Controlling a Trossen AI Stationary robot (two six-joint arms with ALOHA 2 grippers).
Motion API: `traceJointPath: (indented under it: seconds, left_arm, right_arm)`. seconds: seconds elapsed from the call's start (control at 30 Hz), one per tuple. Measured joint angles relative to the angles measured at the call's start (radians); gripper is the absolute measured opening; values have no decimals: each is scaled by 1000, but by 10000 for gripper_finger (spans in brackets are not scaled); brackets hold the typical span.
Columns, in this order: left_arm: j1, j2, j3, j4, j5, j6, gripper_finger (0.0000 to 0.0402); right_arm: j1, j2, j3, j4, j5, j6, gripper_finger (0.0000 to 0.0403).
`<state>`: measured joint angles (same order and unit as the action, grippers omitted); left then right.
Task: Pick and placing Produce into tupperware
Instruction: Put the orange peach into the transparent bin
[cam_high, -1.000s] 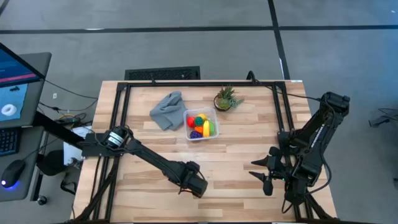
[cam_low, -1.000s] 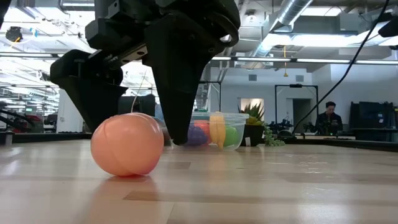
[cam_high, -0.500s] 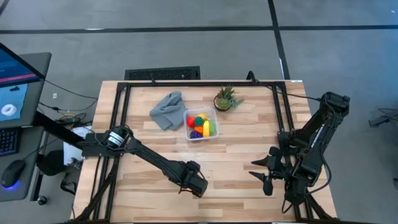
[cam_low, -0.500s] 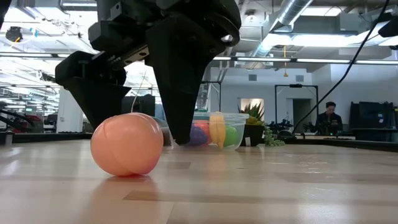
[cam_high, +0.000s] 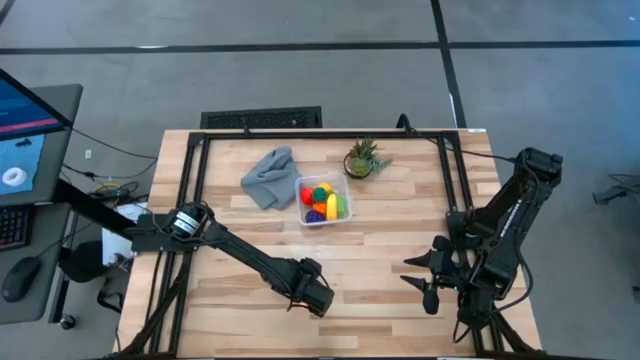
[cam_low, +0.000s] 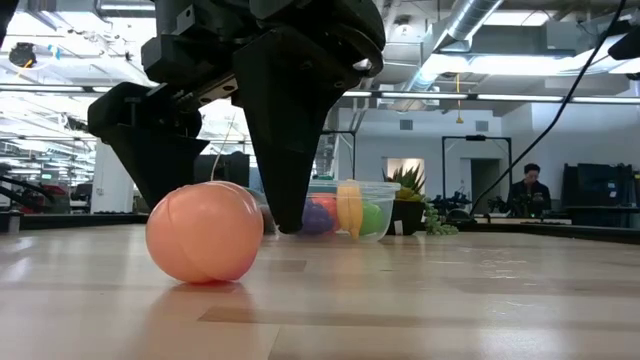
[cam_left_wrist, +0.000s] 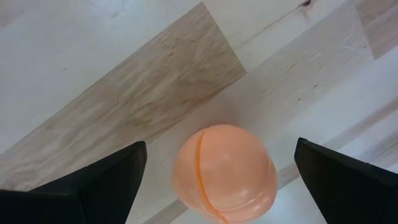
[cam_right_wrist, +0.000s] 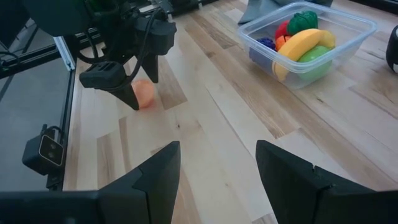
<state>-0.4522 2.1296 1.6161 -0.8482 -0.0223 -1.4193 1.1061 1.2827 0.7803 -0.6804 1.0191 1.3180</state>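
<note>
A peach toy fruit (cam_left_wrist: 224, 171) rests on the table near its front edge; it also shows in the low view (cam_low: 205, 233) and the right wrist view (cam_right_wrist: 144, 93). My left gripper (cam_low: 215, 225) is open, pointing down, one finger on each side of the peach without touching it; it shows in the high view (cam_high: 308, 297). The clear tupperware (cam_high: 323, 200) at mid table holds a banana and several coloured fruits. My right gripper (cam_right_wrist: 217, 180) is open and empty at the table's right front.
A grey cloth (cam_high: 268, 176) lies left of the tupperware. A spiky green potted plant (cam_high: 362, 158) stands behind and to the right of it. A black frame (cam_high: 330, 135) runs around the table. A person (cam_low: 528, 188) stands far off in the room.
</note>
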Motion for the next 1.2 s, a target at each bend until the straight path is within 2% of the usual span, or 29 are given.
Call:
traceJointPath:
  seconds: [0.37, 0.77, 1.2]
  left_arm:
    - [0, 0, 0, 2, 11, -4, 394]
    - [0, 0, 0, 10, 30, -17, 347]
    - [-2, 0, 0, 9, 44, -17, 345]
  right_arm:
    - [0, 0, 0, 0, 0, 0, 234]
    - [0, 0, 0, 0, 0, 0, 234]
    - [0, 0, 0, 6, 0, 1, 234]
